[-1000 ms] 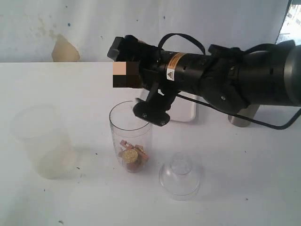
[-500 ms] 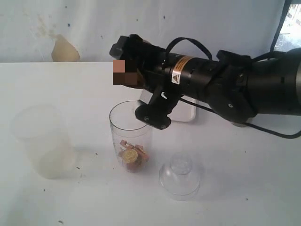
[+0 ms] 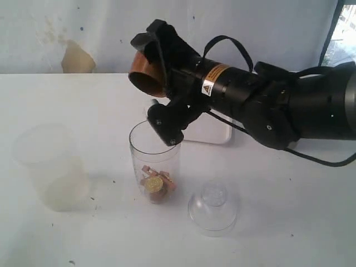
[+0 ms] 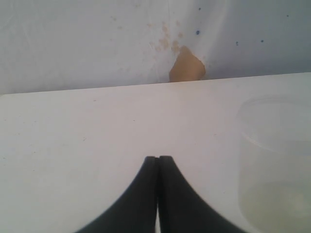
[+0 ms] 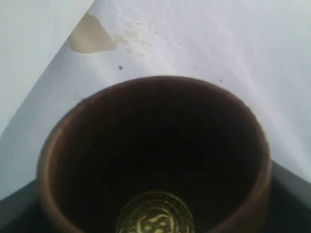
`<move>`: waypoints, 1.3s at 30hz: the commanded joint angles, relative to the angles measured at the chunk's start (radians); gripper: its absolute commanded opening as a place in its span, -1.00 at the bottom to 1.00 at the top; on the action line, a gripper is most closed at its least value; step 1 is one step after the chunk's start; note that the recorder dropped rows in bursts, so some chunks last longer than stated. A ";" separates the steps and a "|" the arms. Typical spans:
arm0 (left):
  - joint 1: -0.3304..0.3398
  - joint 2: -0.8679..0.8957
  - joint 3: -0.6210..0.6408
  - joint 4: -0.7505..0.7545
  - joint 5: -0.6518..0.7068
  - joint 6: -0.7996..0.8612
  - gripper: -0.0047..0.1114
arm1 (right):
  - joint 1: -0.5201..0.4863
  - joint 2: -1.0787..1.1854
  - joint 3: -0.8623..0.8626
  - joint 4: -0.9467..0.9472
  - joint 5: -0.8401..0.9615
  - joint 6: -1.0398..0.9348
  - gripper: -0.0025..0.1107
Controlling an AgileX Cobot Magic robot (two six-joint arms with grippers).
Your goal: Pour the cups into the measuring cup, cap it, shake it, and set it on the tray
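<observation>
My right gripper [image 3: 154, 62] is shut on the small brown wooden cup [image 3: 143, 78], held tilted on its side just above and behind the rim of the measuring cup [image 3: 154, 161]. In the right wrist view I look into the brown cup [image 5: 155, 126], and a gold coin [image 5: 155, 216] lies inside it. The clear measuring cup stands upright with coins and small brown pieces [image 3: 156, 183] at its bottom. The clear dome cap [image 3: 213, 207] rests on the table to its right. The white tray [image 3: 214, 132] shows partly behind the arm. My left gripper [image 4: 158, 158] is shut and empty above bare table.
A wide frosted plastic cup [image 3: 50, 167] stands at the left of the table, and it also shows in the left wrist view as the frosted cup [image 4: 274, 165]. The black right arm [image 3: 267, 100] reaches across from the right, over the tray.
The right wrist has turned and lifted a little, so the brown cup has swung up from its tipped pose over the measuring cup. Nothing else has moved.
</observation>
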 commanded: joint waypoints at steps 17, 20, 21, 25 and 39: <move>-0.001 0.002 0.000 -0.009 -0.003 -0.002 -0.92 | -0.033 -0.001 0.001 -0.323 -0.004 0.392 -0.96; -0.001 0.002 0.000 -0.009 -0.003 -0.002 -0.92 | -0.033 -0.001 0.001 -0.325 0.000 0.162 -0.96; -0.001 0.002 0.000 -0.009 -0.003 -0.002 -0.92 | -0.031 -0.001 0.001 -0.325 0.013 0.056 -0.96; -0.001 0.002 0.000 -0.009 -0.003 -0.002 -0.92 | -0.025 -0.001 0.001 -0.314 0.031 -0.100 -0.96; -0.001 0.002 0.000 -0.009 -0.003 -0.002 -0.92 | -0.024 0.022 0.012 -0.123 -0.105 -0.142 -0.96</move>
